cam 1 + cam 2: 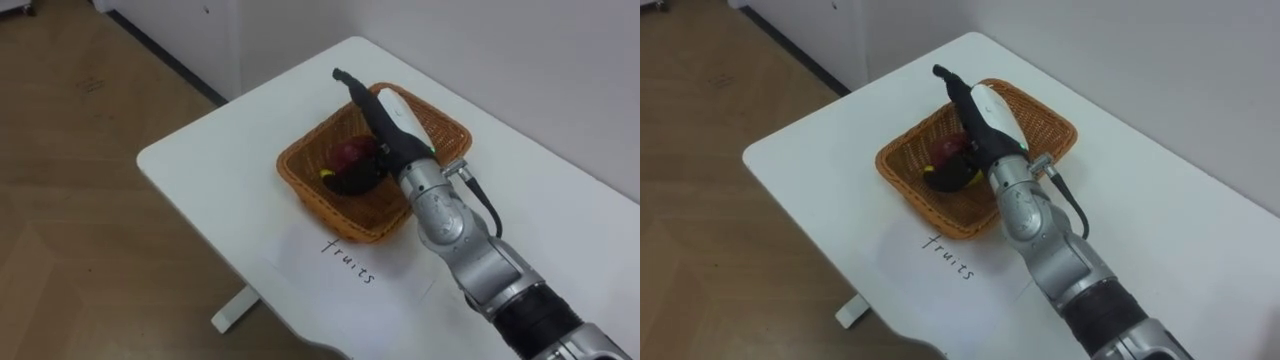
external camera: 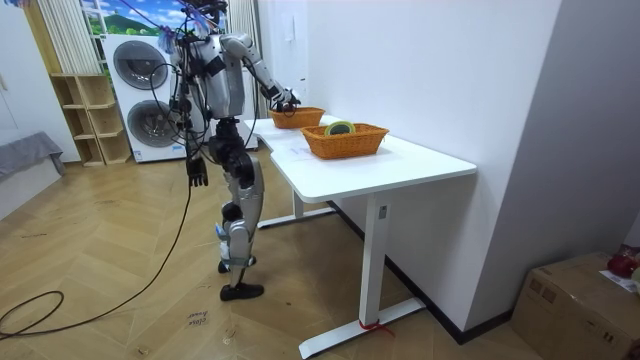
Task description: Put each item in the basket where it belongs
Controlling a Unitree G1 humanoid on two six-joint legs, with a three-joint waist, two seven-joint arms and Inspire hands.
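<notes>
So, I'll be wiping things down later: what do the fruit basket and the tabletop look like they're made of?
Basket: apparently woven wicker or rattan, shown by the orange-brown interlaced strands and matte look. Tabletop: smooth white board, probably laminate, with an even surface, a faint sheen and a rounded corner.

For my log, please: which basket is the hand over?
The basket by the fruits label, under the right hand; the other basket holds a green roll.

Right hand (image 1: 393,120) stretched forward, left hand (image 2: 197,172) hanging loose alongside.
</notes>
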